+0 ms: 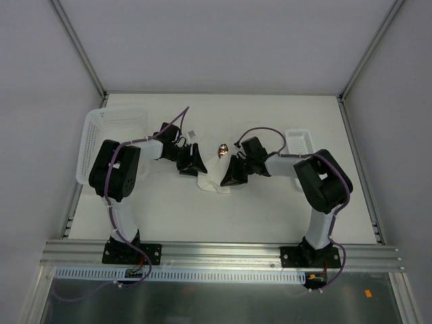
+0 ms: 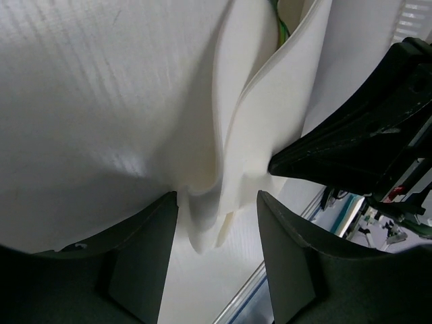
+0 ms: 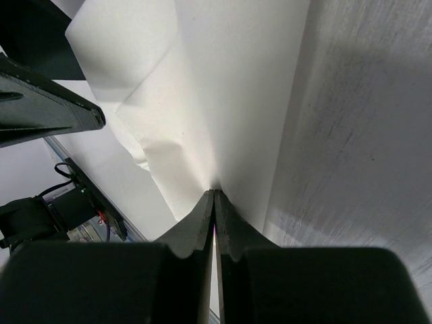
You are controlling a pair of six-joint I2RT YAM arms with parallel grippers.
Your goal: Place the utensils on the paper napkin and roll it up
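1. Jaws first: my left gripper [image 2: 217,197] is released, its two dark fingers [image 2: 145,256] spread with a hanging fold of the napkin [image 2: 243,155] between them. I can't tell whether either pad touches the paper.
2. My right gripper [image 3: 214,194] is clenched on the napkin's edge, its fingers pressed flat together.
3. My count from the top view: one napkin, one spoon [image 1: 221,150], one big basket [image 1: 111,131] at upper left, one small basket [image 1: 298,138] right of centre.
4. That napkin sits mid-frame between both grippers, bunched into soft curved folds rather than lying flat.
5. It is thin, matte white paper, and the table [image 1: 270,202] under it is white too.
6. Only the spoon's shiny gold bowl shows, just above the napkin.
7. Both baskets are white perforated plastic.
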